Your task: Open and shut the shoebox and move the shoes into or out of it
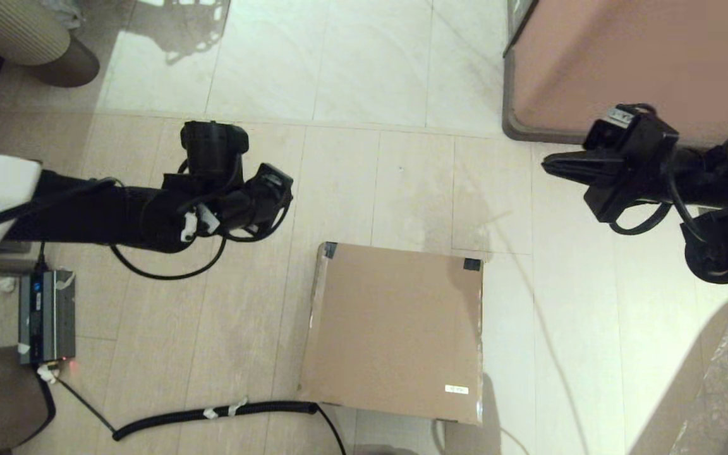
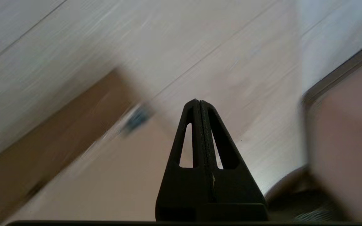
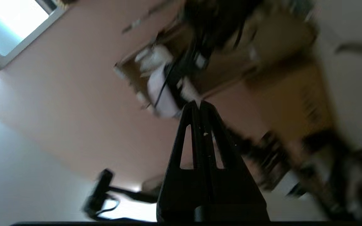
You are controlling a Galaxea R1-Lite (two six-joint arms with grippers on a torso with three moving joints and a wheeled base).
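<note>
While the shoebox (image 1: 395, 332) sits lidded on the floor, I see my left tool (image 2: 199, 102) at ten o'clock and right tool (image 3: 199, 103) at two o'clock, both clenched empty

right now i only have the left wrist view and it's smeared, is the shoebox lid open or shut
Observer: Shut. In the head view the shoebox lies on the floor with its flap lid flat and dark tape on two corners.
Operator: any shoes out on the floor
Observer: None in the head view; only a black cable lies near the box.
Operator: where's the right arm
Observer: The right gripper is held beyond the box's right side, in front of the pinkish-brown cabinet; its jaws are shut and empty, apart from the box.
</note>
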